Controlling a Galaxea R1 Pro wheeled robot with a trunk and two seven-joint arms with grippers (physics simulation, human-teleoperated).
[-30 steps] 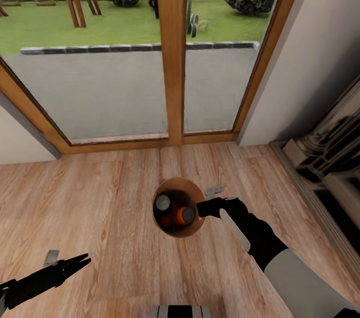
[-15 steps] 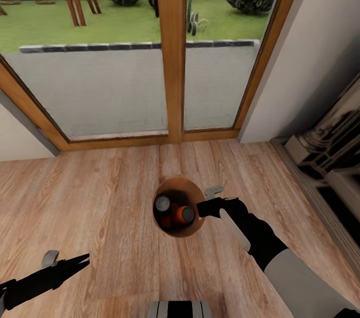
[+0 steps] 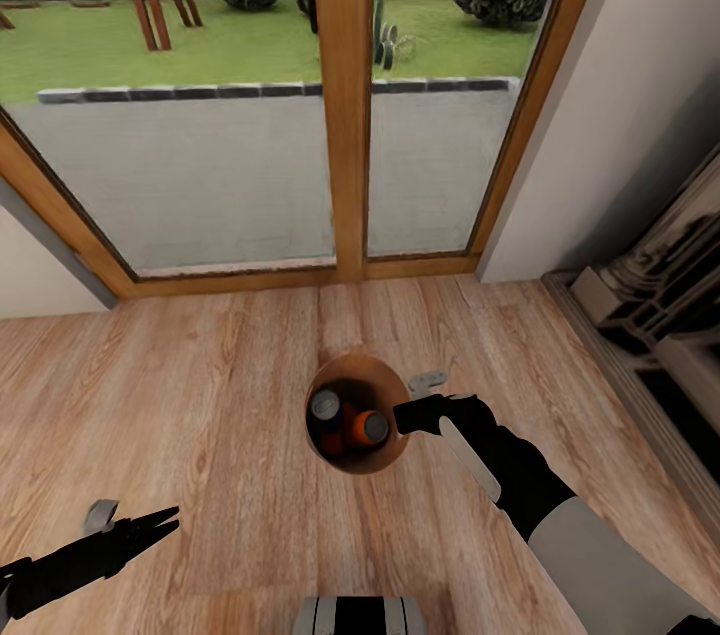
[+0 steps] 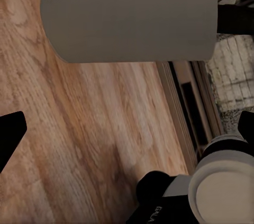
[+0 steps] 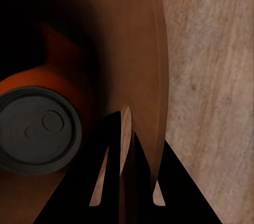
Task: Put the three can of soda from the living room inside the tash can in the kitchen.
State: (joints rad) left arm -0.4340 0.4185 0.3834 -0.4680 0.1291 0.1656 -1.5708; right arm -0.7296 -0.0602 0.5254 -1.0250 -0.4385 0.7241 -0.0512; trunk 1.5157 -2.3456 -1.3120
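The tash can [image 3: 347, 365], a round bucket with a copper-brown inside, hangs just above the wood floor in the head view. Two silver can tops show inside it: one [image 3: 325, 405] with its body in shadow, and one on an orange can of soda [image 3: 375, 428]. My right gripper [image 3: 403, 415] is shut on the bucket's right rim. The right wrist view has its fingers [image 5: 126, 123] pinching the copper wall [image 5: 137, 49], with the orange can's top [image 5: 37, 129] beside them. My left gripper [image 3: 170, 518] is open and holds nothing at the lower left. The bucket's grey outside [image 4: 132, 18] faces the left wrist camera.
Wood-framed glass doors [image 3: 345, 115] stand straight ahead, with a garden beyond. A pale wall corner [image 3: 600, 145] and the dark ornate fireplace surround [image 3: 660, 305] close off the right side. Wood floor [image 3: 200, 395] spreads around the bucket. My base [image 3: 360, 615] shows at the bottom edge.
The doors and fireplace have shifted slightly in the picture, so the camera has moved. Both arms and the bucket keep the same pose relative to me.
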